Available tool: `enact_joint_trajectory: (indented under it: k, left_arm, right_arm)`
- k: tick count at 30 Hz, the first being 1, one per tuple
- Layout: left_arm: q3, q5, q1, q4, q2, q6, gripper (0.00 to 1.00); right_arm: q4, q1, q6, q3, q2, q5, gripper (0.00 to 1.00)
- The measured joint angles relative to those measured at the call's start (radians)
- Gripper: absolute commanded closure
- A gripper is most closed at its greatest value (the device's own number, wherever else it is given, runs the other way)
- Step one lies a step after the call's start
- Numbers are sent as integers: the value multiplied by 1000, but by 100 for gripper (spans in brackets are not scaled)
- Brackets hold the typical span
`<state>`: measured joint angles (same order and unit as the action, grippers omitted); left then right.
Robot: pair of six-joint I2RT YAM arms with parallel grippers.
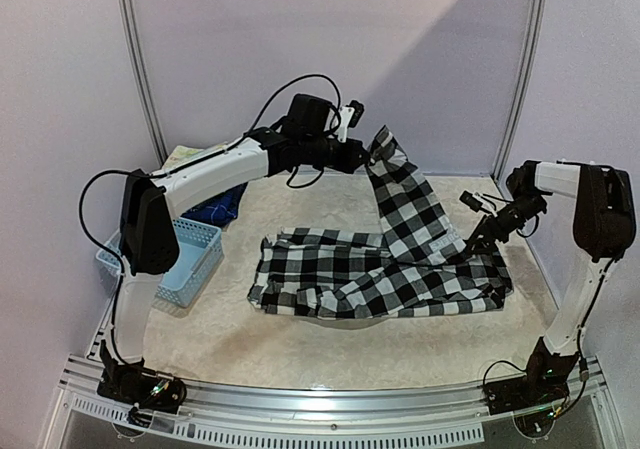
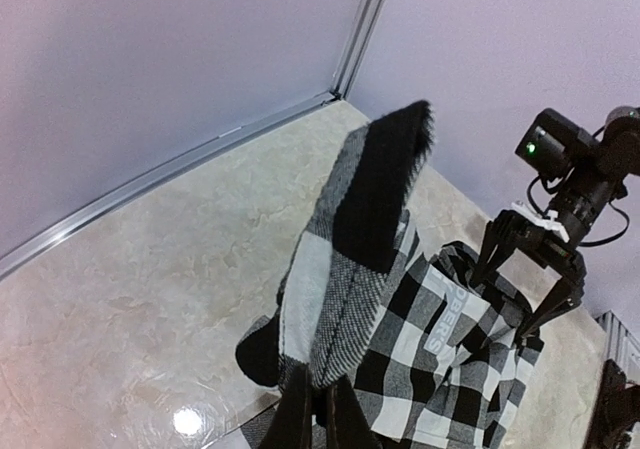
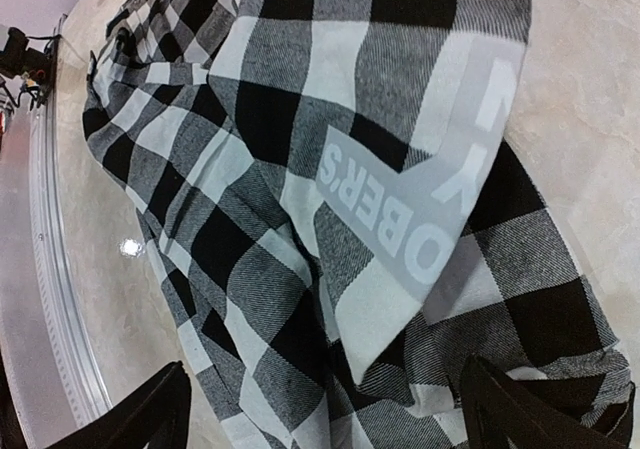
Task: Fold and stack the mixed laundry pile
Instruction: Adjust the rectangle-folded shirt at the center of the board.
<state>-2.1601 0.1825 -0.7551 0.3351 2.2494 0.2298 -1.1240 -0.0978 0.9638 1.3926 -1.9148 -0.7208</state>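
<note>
1. Left wrist view: the left gripper (image 2: 318, 417) has its two dark fingers pressed together on a fold of the black-and-white checked long-sleeved shirt (image 2: 440, 359), pinching it at the bottom edge of the frame.
2. The right gripper (image 2: 530, 279) is spread wide and points down just over the shirt's right end. In its own wrist view its fingers (image 3: 150, 409) stand at either side of the cloth and hold nothing.
3. The shirt lies on the middle and right of the pale marbled tabletop (image 1: 300, 354), with its long axis running left to right. From its right half one strip is lifted, rising up and toward the back wall (image 1: 300, 49) to the left gripper. A fringed flap stands up past the pinch.
4. A grey printed band with pale lettering (image 3: 420, 199) crosses the checked cloth just left of the right gripper.
5. A light blue perforated plastic basket (image 1: 195, 259) sits at the table's left edge, apart from the shirt. A dark blue cloth (image 1: 220, 207) lies at its far end, whether inside or behind cannot be told. A pale yellow-green cloth (image 1: 185, 155) lies farther back, partly hidden by the left arm.
6. The left arm climbs from its base, bends above the basket and reaches right and back, high over the table. The right arm rises, folds at the elbow, and its forearm slants down and left to the shirt.
</note>
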Motion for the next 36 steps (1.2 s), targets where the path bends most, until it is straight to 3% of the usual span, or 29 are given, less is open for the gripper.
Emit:
enact_joint_trajectory:
  k: [4, 10, 16, 21, 32, 36]
  left_arm:
    - [7, 17, 27, -1, 0, 80, 100]
    - [9, 69, 68, 0, 0, 207, 100]
    - [13, 132, 84, 40, 0, 301, 100]
    - [117, 151, 84, 73, -23, 343, 100]
    - [285, 146, 115, 119, -66, 389, 100]
    - [314, 151, 150, 120, -100, 422, 100]
  right_arm:
    - [-11, 0, 23, 30, -45, 6, 23]
    - [-17, 0, 0, 81, -105, 17, 29]
    - [-26, 0, -22, 106, -148, 31, 65]
    - [-49, 0, -43, 146, -187, 32, 70]
    - [-101, 0, -72, 172, -232, 76, 99]
    - [-124, -2, -91, 189, -267, 100, 100]
